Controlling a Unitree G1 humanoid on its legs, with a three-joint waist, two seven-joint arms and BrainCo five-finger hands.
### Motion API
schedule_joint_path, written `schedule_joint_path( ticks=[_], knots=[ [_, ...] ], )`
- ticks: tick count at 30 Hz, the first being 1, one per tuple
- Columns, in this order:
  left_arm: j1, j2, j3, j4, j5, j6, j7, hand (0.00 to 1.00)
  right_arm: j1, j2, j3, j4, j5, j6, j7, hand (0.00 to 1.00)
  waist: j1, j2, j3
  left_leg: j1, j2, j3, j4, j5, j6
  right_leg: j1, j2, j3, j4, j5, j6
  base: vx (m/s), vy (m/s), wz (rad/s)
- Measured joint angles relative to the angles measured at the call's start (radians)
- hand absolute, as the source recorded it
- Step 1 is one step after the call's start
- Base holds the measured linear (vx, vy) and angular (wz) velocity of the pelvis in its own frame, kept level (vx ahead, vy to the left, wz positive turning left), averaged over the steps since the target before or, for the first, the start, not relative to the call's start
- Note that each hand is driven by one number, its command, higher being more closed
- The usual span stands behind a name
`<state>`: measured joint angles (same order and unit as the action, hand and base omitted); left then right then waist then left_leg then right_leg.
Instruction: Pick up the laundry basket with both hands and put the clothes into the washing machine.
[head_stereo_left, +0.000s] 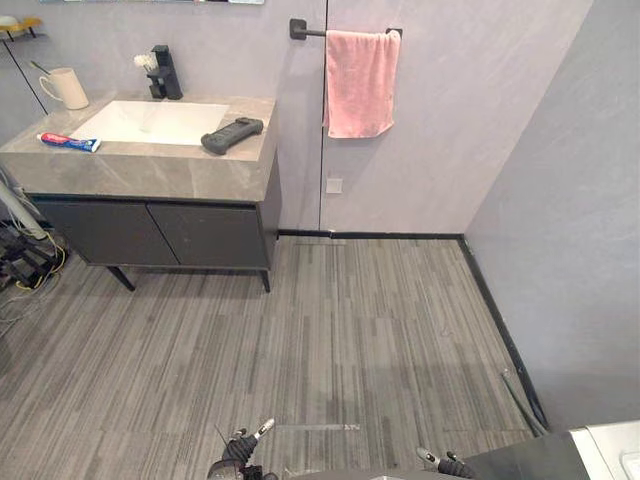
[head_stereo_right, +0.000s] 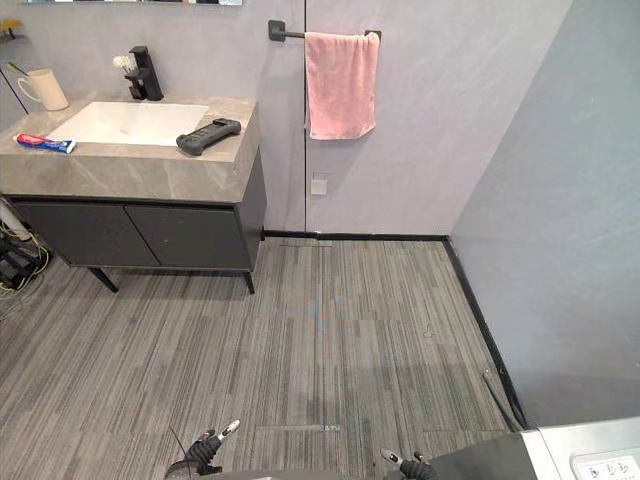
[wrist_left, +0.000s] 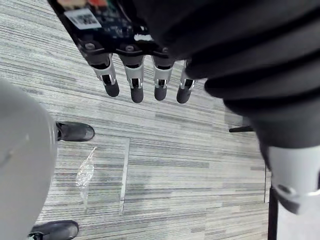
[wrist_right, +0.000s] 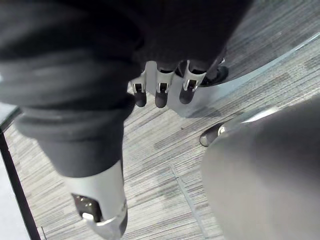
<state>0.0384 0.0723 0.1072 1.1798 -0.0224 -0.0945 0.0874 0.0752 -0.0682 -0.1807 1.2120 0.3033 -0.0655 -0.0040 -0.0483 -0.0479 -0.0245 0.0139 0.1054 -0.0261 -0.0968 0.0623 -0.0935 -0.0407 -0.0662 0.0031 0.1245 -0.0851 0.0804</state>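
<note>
White washing machine (head_stereo_right: 600, 447) corner, grey floor (head_stereo_right: 350, 340)

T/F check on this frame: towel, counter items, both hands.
1. A pink towel hangs on the wall bar. True.
2. The toothpaste tube stands in the cup. False: it lies flat on the counter, beside the sink.
3. The left hand grips a basket handle. False: its fingers are straight and hold nothing, above the floor.
4. The right hand is open and holds nothing. True.
</note>
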Motion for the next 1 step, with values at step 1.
schedule_joint_path(
  ticks=[1],
  knots=[
    [0.0, 0.003, -0.001, 0.0, -0.007, 0.0, 0.0, 0.0, 0.002, -0.001, -0.001, 0.002, 0.0, 0.001, 0.0, 0.0, -0.001, 0.0, 0.001, 0.0, -0.003, -0.001, 0.0, 0.0, 0.0, 0.003, -0.003, -0.001, -0.007, 0.001, 0.002, -0.01, 0.033, 0.11]
  ],
)
